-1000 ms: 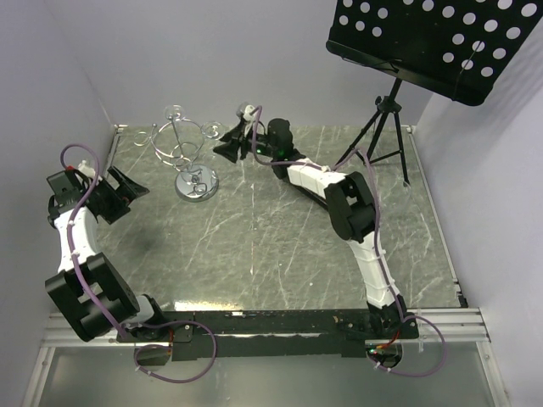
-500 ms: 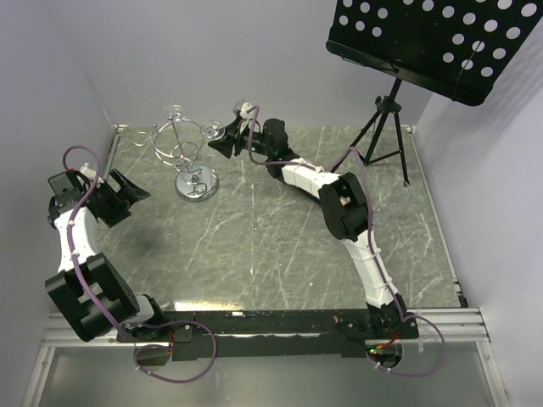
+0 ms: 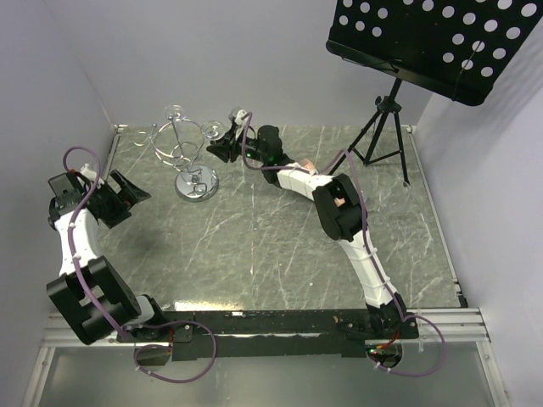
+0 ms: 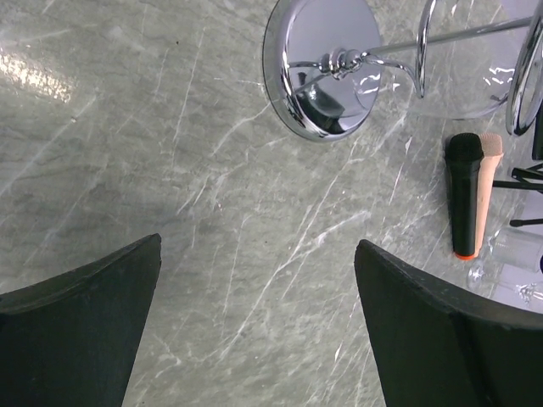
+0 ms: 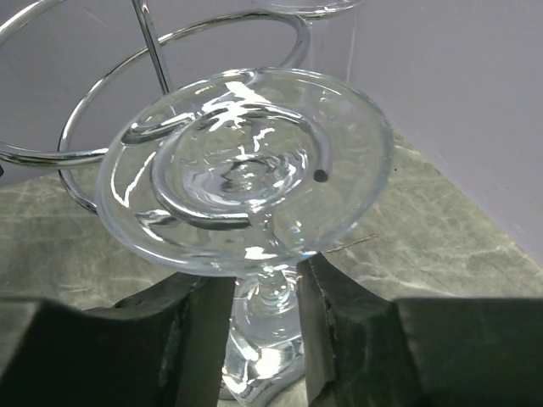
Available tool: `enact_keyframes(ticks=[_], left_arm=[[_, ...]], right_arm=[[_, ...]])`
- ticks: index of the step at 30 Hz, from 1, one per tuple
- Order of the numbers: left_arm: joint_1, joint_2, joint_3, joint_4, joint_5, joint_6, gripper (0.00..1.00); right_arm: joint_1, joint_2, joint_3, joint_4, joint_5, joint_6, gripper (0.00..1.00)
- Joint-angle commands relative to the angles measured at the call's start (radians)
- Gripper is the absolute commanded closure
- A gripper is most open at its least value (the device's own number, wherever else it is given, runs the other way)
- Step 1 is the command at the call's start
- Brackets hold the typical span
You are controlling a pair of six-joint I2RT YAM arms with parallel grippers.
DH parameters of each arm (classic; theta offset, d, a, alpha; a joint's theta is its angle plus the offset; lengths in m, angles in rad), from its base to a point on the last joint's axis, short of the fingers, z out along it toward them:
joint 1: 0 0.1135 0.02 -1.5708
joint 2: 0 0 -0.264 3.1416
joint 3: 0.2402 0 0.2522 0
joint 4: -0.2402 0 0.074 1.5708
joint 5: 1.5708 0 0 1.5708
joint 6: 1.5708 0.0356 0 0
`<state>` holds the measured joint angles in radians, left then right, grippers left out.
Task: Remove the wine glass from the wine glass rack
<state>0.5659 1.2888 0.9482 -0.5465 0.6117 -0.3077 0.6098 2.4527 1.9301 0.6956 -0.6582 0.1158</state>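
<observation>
- The clear wine glass (image 5: 246, 170) hangs upside down on the small chrome wire rack (image 3: 196, 184), which stands on a round mirror base at the far left of the grey marbled tabletop (image 3: 271, 246). The glass's round foot lies on a curled wire arm, and its stem drops through the loop.
- The right claw (image 5: 265, 297) reaches in at the rack's right side. Its black fingers (image 5: 339, 322) flank the stem just below the foot. They are closing on it, but are not yet clamped.
- The left claw (image 4: 259, 246) hovers near the tabletop's left edge, apart from the rack, with its fingers spread wide over bare marble.
- A black perforated music stand on a tripod (image 3: 424, 42) stands at the far right corner.
</observation>
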Motion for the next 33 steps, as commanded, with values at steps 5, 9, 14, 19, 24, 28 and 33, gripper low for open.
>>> enact_keyframes(ticks=[5, 9, 14, 19, 24, 28, 33], left_arm=[[-0.001, -0.080, -0.026, -0.036, -0.009, 0.032, 0.00], [-0.003, -0.095, -0.032, -0.030, -0.009, 0.027, 0.00], [-0.001, -0.128, -0.052, 0.002, -0.006, 0.002, 0.00], [-0.001, -0.172, -0.062, 0.013, -0.001, -0.010, 0.00], [0.002, -0.192, -0.048, -0.007, -0.012, 0.004, 0.00], [0.003, -0.201, -0.042, -0.016, -0.012, 0.018, 0.00], [0.003, -0.227, -0.034, -0.023, -0.009, 0.042, 0.00]], right_arm=[[0.015, -0.018, -0.009, 0.056, 0.040, 0.004, 0.89], [0.013, -0.066, -0.066, 0.068, 0.135, 0.030, 1.00], [0.007, -0.136, -0.126, 0.073, 0.198, -0.004, 1.00], [-0.010, -0.172, -0.149, 0.062, 0.270, -0.025, 1.00], [-0.022, -0.193, -0.158, 0.067, 0.275, -0.034, 1.00], [-0.022, -0.202, -0.166, 0.061, 0.293, -0.038, 1.00], [-0.025, -0.233, -0.187, 0.029, 0.365, -0.034, 1.00]])
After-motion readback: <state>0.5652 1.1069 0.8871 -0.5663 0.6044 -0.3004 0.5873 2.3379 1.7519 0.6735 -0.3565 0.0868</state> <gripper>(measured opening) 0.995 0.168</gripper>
